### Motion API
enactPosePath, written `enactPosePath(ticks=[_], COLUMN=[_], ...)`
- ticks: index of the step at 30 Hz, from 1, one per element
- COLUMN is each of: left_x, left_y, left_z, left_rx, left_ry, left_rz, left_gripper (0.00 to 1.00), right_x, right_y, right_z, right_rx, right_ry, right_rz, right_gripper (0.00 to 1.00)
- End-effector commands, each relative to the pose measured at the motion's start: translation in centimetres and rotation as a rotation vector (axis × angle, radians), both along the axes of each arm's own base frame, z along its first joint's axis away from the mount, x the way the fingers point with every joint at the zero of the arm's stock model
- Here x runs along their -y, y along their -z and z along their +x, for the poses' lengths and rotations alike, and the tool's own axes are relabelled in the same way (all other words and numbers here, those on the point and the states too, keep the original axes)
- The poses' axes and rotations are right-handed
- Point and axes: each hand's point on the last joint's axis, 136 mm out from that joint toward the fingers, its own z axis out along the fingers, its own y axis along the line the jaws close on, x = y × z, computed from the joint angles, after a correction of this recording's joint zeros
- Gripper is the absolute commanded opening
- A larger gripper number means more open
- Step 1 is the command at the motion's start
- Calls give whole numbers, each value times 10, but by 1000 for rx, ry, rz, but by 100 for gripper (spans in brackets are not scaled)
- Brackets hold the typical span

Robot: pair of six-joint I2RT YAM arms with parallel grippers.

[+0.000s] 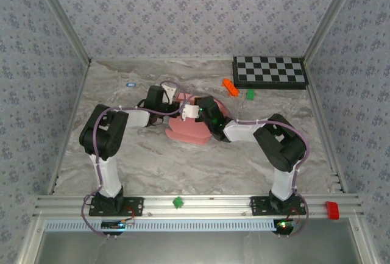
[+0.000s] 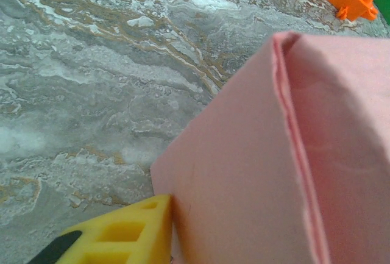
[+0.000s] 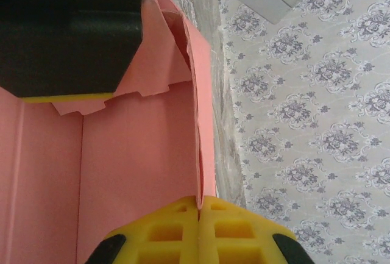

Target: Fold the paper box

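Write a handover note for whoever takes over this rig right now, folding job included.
Right gripper: jaws shut on the upright edge of a wall of the paper box.
Left gripper: one finger right beside the box's outer wall; partly open; whether it is closing unclear.
Box: mid-table, between both grippers.
Done: some walls raised, creases formed.
Left: the box is still open on top, so the rest of the folding and closing remains.

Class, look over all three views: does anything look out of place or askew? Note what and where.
Two small blocks sit stranded on the near frame rail: a green block near its middle and a red block at its right end. The orange block lies askew beside the checkerboard.
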Motion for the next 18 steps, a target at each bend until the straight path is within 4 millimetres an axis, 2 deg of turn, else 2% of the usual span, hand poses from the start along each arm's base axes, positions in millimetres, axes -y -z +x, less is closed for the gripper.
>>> enactPosePath(ticks=[1,5,12,18], left_x=[9,8,8,3], left_y=[-11,-14,-20,-30], left_z=[6,4,2,-1], left_rx=[38,51,61,73], left_ry=[4,7,10,-24], left_rz=[-14,4,29,32], left_gripper=[26,20,16,13], right_x=[-5,-5,-4,-3], right_y=[4,2,-1,-19], right_z=[-6,-6,-5,-4], right_rx=[-48,-50,-40,-19], right_ry=[-31,-22,-12,11], right_rz=[3,16,22,81], right_gripper=[0,0,3,31])
